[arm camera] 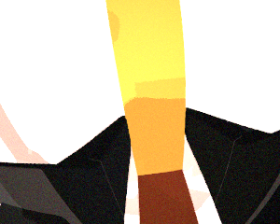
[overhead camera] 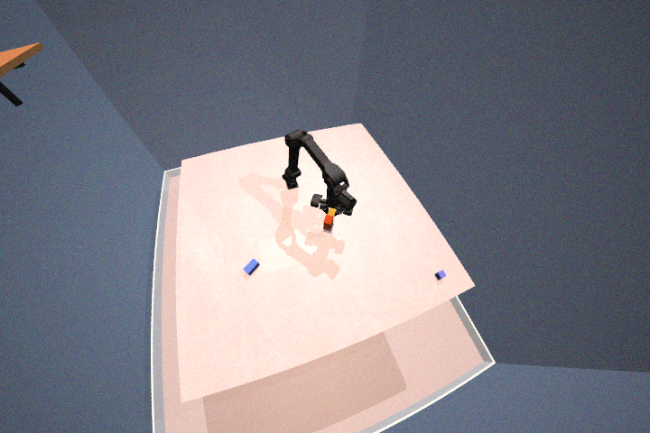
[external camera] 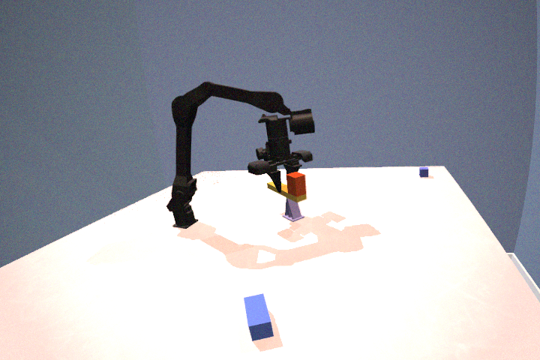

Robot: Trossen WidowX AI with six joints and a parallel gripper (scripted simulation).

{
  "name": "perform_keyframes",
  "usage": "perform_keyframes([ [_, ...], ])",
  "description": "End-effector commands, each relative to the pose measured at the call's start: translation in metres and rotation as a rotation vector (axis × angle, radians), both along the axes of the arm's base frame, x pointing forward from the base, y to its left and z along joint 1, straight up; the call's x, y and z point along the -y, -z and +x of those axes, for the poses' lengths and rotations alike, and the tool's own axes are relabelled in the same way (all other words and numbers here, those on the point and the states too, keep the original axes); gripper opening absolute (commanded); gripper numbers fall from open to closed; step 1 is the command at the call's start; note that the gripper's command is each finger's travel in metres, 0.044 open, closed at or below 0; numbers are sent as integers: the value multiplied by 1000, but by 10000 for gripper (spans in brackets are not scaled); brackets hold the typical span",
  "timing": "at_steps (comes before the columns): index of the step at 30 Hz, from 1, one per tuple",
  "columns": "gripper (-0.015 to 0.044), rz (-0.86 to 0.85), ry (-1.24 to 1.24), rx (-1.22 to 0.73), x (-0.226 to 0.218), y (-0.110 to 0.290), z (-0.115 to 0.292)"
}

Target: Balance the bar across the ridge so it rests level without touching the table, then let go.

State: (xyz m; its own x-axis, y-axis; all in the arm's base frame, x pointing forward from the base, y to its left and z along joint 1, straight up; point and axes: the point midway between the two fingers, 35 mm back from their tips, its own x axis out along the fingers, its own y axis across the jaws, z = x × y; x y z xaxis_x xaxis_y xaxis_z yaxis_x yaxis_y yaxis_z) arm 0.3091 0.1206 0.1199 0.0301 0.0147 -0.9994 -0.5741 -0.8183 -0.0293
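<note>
A yellow bar (external camera: 274, 187) (arm camera: 149, 63) (overhead camera: 331, 211) with an orange-red block (external camera: 296, 182) (overhead camera: 328, 222) (arm camera: 168, 212) fixed on one end sits over the lilac wedge-shaped ridge (external camera: 293, 209). It looks close to level and clear of the table. My gripper (external camera: 284, 189) (arm camera: 155, 119) (overhead camera: 332, 212) is shut on the bar, with one black finger on each long side, next to the block. In the wrist view the bar runs straight away from the camera and hides the ridge.
A blue block (external camera: 258, 316) (overhead camera: 251, 265) lies on the pale table (external camera: 406, 262) toward the front. A small dark blue cube (external camera: 424, 171) (overhead camera: 441, 274) sits near the far right edge. An orange table (overhead camera: 4, 63) stands off at the upper left.
</note>
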Motion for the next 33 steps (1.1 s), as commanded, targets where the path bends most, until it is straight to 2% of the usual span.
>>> perform_keyframes([
  [1,0,-3,-2,1,1,1,0],
  [33,0,-3,-2,0,1,4,0],
])
